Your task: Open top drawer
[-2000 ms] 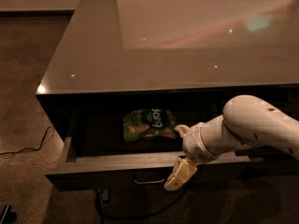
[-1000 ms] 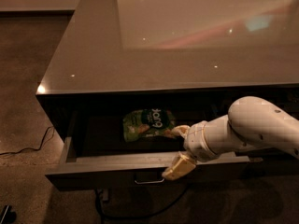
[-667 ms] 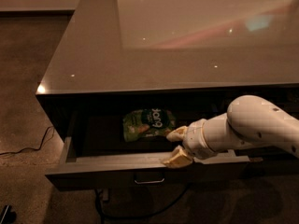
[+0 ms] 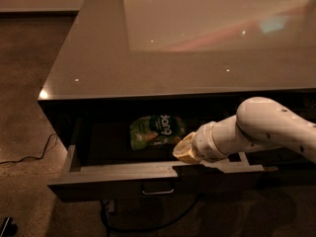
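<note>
The top drawer (image 4: 118, 177) is pulled out from under the counter. Its dark front panel faces me, with a small metal pull handle (image 4: 158, 191) at its centre. My gripper (image 4: 183, 150), with a yellowish tip, is on the white arm (image 4: 261, 130) that reaches in from the right. It sits just above the top edge of the front panel, a little right of the handle and apart from it. A green snack bag (image 4: 156, 130) lies on the drawer floor just left of and behind the gripper.
A glossy grey countertop (image 4: 173, 48) overhangs the back of the drawer. A dark cable (image 4: 29, 157) lies on the speckled floor at the left, and another cable loops below the drawer (image 4: 148, 226). A small dark object (image 4: 5, 226) is at the bottom left corner.
My gripper has nearly closed, its lower finger going from hanging down over the front panel near the handle to just above the panel's top edge. The drawer has stayed pulled out about the same amount.
</note>
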`<state>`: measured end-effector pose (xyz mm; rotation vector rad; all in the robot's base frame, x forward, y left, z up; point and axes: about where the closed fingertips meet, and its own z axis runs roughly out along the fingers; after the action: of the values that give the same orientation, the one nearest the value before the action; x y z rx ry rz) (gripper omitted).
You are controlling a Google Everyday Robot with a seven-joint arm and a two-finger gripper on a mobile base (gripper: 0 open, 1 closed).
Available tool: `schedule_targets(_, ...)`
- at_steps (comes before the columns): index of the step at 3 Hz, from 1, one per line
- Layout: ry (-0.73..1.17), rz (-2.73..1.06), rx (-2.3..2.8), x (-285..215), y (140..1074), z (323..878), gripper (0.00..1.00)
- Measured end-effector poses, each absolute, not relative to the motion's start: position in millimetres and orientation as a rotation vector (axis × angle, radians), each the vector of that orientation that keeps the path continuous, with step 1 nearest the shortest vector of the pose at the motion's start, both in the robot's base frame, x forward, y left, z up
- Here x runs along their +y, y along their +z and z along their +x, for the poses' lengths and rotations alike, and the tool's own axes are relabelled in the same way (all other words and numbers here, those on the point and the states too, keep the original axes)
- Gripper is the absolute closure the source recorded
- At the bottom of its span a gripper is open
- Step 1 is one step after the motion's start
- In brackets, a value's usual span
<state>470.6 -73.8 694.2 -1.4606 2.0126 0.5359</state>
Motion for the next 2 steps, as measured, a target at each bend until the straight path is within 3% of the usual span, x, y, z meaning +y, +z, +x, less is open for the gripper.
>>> schedule_targets(1,0.502,-1.450,2.021,-79.1,694.7,479.3,1.00)
schedule_targets(2,0.441,-1.466,2.029,-81.6,690.5,482.6,1.00)
